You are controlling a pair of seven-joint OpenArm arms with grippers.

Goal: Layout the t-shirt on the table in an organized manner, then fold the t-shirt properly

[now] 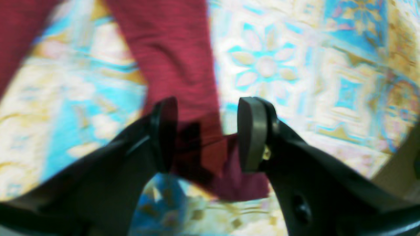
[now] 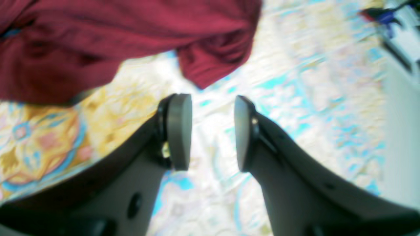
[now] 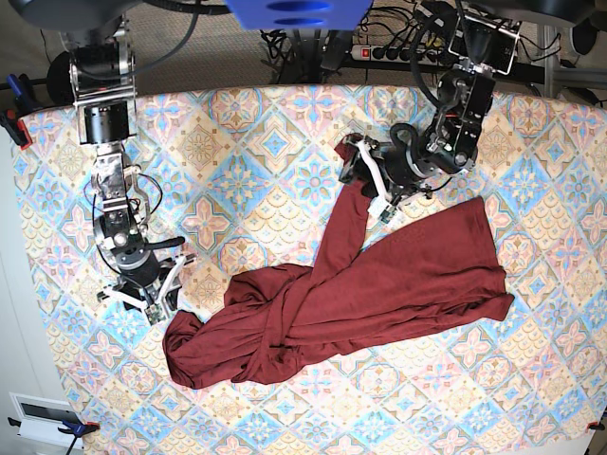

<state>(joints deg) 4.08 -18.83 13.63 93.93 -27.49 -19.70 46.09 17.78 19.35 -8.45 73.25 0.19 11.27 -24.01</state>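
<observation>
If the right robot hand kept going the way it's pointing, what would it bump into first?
Probably the t-shirt. The right end effector is open and empty, with only bare table directly between its pads, and the shirt's bunched edge lies just ahead. Depth is hard to judge.

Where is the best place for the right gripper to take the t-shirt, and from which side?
Probably the bunched sleeve end of the t-shirt, just ahead of the open right gripper. Come straight forward, low over the table: that tip points toward the jaws.
</observation>
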